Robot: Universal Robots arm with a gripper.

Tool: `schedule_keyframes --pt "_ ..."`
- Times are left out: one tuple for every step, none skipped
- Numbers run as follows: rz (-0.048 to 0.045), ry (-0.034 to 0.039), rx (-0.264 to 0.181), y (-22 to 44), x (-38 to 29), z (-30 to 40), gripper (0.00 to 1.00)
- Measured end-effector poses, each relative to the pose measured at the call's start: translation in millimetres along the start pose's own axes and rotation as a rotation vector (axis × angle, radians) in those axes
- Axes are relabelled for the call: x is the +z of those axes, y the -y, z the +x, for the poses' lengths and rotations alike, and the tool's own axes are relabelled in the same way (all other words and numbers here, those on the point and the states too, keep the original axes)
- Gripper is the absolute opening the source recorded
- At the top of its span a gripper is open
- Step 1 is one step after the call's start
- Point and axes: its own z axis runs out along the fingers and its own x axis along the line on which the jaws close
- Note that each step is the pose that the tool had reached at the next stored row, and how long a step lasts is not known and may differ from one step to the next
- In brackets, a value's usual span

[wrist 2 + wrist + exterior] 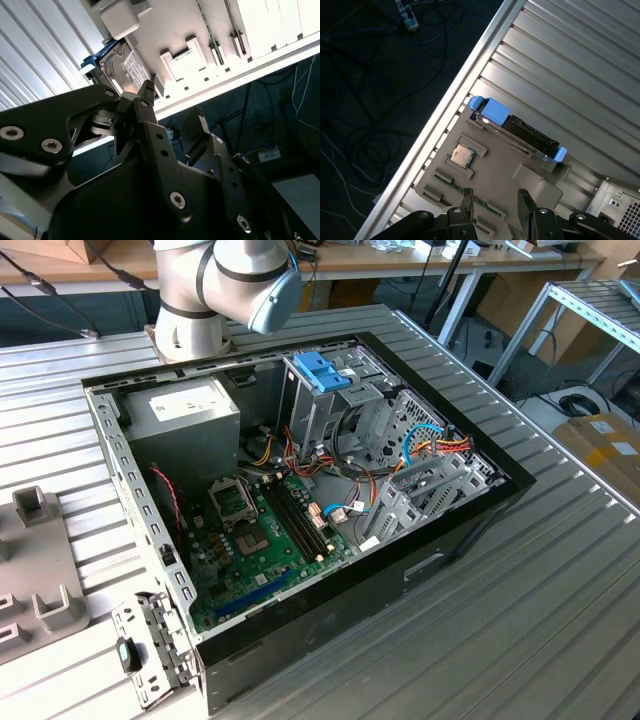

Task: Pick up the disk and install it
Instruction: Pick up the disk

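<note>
The disk (517, 129) stands on its edge in a slot of a grey fixture plate (505, 167), with blue carrier frame pieces at both ends. In the second wrist view the disk (122, 67) shows its silver face and white label. My gripper (495, 199) hovers off the plate, apart from the disk and pointing toward it. It is open, with nothing between the black fingers (145, 97).
A processor chip (462, 156) lies in a recess of the plate. The plate sits near the table's edge rail (445, 112), beyond which is dark floor with cables. The open computer case (470, 525) holds a drive cage with a blue latch (322, 370) and a grey power supply box (185, 410).
</note>
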Motion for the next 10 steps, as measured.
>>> schedule_keyframes --pt "-0.0003 -0.0005 -0.011 0.0 0.0 0.0 0.48" --pt "-0.0006 -0.0011 -0.026 0.0 0.0 0.0 0.48" --pt "-0.0008 -0.0014 -0.033 0.0 0.0 0.0 0.48" --pt "-0.001 -0.0018 -0.041 0.0 0.0 0.0 0.48" --pt "-0.0012 -0.0023 -0.05 0.0 0.0 0.0 0.48" --pt "-0.0014 -0.0025 -0.056 0.0 0.0 0.0 0.48" --pt "-0.0016 -0.0029 -0.066 0.0 0.0 0.0 0.48" --pt "-0.0018 -0.0033 -0.073 0.0 0.0 0.0 0.48" --pt "-0.0022 -0.0041 -0.091 0.0 0.0 0.0 0.48" --pt "-0.0025 -0.0046 -0.103 0.0 0.0 0.0 0.48"
